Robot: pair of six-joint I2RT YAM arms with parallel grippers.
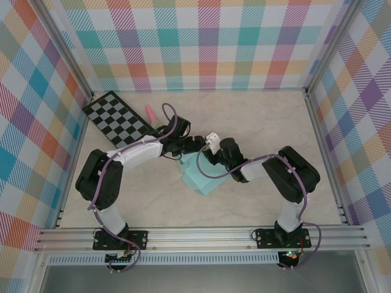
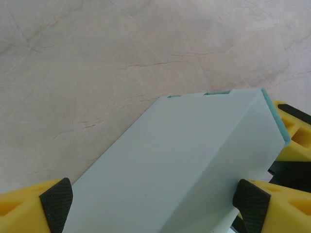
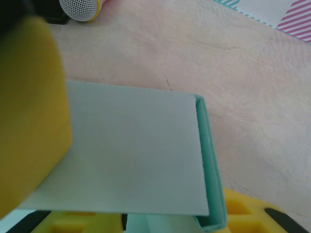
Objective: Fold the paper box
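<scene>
1. The paper box (image 1: pixel 201 176) lies near the middle of the table (image 1: pixel 275 122), just in front of both arms' wrists. It is well apart from the checkerboard (image 1: pixel 119 116) and the small pink item (image 1: pixel 149 112) at the far left.
2. It already appears as a partly closed, flat-sided body rather than an open sheet. The left wrist view shows darker slits along its far edge, probably where tabs seat, so the folding is judged to be near its end.
3. The left gripper (image 2: pixel 153 204) stands spread wide and straddles the box's width, with one black pad (image 2: pixel 56 201) just beside each long edge. This placement likely serves to keep the light card from sliding or twisting while the other arm works. No squeezing of the card is evident.
4. The right gripper (image 3: pixel 170 223) sits at the box's end, under the pale top panel and beside the darker side wall. Its fingers are low in the right wrist view, with card between them. Whether they clamp that card or stand loose about it cannot be told.
5. The two arms meet from opposite sides, so one can brace and the other can press or tuck.
</scene>
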